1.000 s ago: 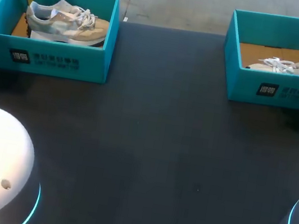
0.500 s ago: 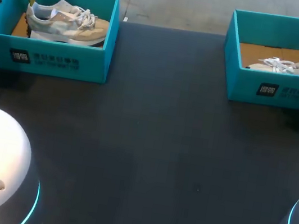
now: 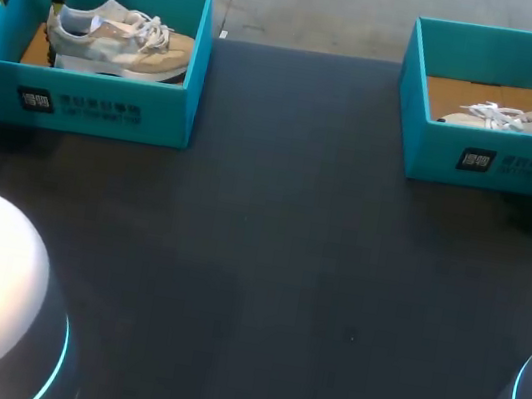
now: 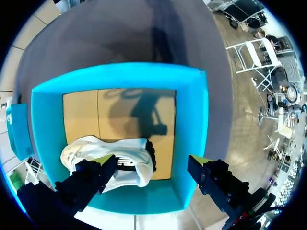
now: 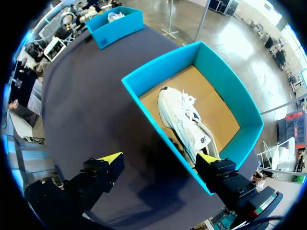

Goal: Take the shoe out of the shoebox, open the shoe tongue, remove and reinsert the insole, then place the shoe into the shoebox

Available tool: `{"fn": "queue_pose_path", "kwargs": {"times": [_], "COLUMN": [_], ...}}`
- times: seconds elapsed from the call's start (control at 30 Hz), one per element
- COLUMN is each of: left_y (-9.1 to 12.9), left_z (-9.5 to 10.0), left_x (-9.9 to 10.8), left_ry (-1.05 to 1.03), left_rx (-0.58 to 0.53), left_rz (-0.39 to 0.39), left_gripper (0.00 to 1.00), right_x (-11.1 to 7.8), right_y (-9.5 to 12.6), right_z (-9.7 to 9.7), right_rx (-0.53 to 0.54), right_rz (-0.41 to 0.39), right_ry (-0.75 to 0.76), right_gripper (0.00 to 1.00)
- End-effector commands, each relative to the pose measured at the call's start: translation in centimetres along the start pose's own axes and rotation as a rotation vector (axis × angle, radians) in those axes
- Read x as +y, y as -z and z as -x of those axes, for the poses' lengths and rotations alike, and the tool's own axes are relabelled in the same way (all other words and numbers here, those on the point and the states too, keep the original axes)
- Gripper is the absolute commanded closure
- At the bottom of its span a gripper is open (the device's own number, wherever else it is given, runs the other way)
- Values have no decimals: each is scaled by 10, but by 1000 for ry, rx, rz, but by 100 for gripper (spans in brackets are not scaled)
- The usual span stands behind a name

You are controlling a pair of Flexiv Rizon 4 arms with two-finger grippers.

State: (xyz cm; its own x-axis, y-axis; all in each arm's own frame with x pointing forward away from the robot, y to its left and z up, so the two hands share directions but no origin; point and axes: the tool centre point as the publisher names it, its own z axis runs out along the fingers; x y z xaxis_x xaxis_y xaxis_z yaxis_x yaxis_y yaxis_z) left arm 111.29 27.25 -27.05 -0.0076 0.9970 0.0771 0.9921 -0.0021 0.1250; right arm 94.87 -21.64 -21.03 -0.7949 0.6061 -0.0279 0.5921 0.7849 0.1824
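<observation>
Overhead, left fingers [image 4: 103, 160] and right fingers [image 5: 112, 158] gape above shoeboxes [image 3: 163, 114] [image 3: 435, 153] on dark table [image 3: 266, 260].

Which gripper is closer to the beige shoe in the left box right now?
Left. The left gripper hangs open above the beige shoe in the left shoebox; the right gripper is across the table, open over the other shoebox.

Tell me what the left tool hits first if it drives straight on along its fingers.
Probably the heel end of the white sneaker in the teal cardboard shoebox, lying just ahead of the open left tool; depth is unclear.
</observation>
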Motion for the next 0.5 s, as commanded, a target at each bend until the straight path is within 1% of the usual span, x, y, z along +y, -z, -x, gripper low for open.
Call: {"fn": "queue_pose_path", "kwargs": {"times": [0.03,0.13,0.17,0.2,0.23,0.33,0.5], "left_y": [-13,-24,-28,-30,-32,-41,-55], "left_z": [0,-1,-1,-1,-1,-1,1], "left_x": [21,33,37,38,43,52,60], "left_ry": [-5,-11,-22,-35,-30,-26,-43], "left_rx": [1,-7,13,-2,-48,-47,-38], "left_rz": [-15,-32,-16,-14,-44,-41,-33], "left_gripper": [0,0,0,0,0,0,0], "right_x": [0,0,0,0,0,0,0], "right_y": [0,0,0,0,0,0,0], "right_z": [0,0,0,0,0,0,0], "right_rx": [0,0,0,0,0,0,0], "right_rz": [0,0,0,0,0,0,0], "right_ry": [0,0,0,0,0,0,0], "right_gripper": [0,0,0,0,0,0,0]}}
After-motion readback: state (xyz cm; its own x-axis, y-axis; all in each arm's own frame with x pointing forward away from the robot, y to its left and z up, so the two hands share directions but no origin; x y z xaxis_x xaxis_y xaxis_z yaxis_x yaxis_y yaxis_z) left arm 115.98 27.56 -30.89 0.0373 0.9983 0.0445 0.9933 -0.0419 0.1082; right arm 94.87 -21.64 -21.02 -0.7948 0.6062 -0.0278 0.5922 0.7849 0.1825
